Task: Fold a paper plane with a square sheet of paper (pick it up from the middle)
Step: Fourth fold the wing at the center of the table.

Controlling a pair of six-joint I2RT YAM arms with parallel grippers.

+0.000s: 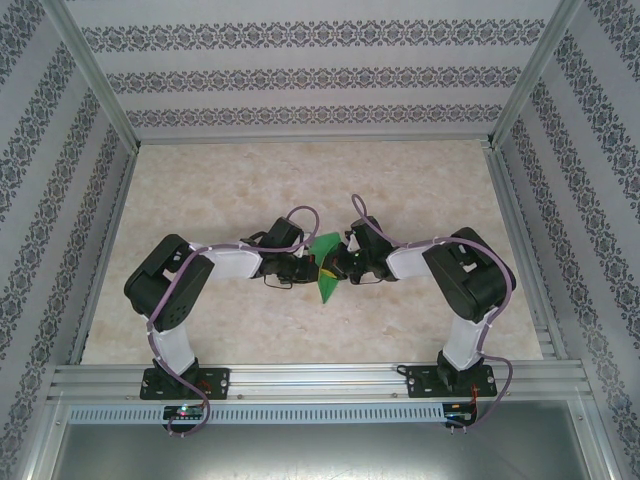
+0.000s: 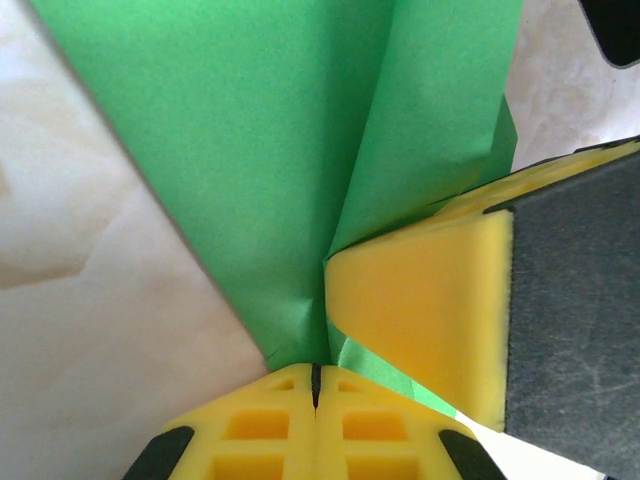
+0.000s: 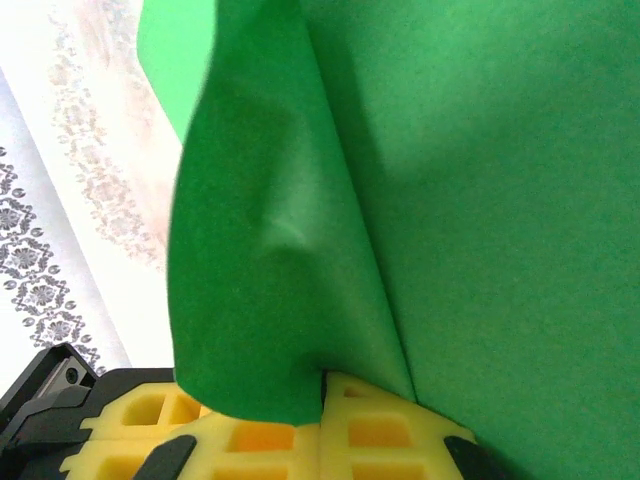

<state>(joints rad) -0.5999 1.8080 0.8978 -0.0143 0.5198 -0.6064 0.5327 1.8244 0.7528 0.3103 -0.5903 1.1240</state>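
Beige, stone-look worktop (image 1: 300, 180) takes up most of the top view, with patterned walls (image 1: 320, 75) around it. Two black and white arms reach in from the near edge and meet in the middle: the left arm (image 1: 175, 285) and the right arm (image 1: 470, 280). Between them sits the green sheet of paper (image 1: 328, 285), bent into folds. I cannot tell if it touches the worktop. The left gripper (image 2: 315, 390) is pressed together and pinches the paper where a fold runs down into it. The right gripper (image 3: 322, 392) is pressed together too and pinches the paper from the other side. Both have yellow pads (image 2: 260, 430). The two grippers are just beside each other.
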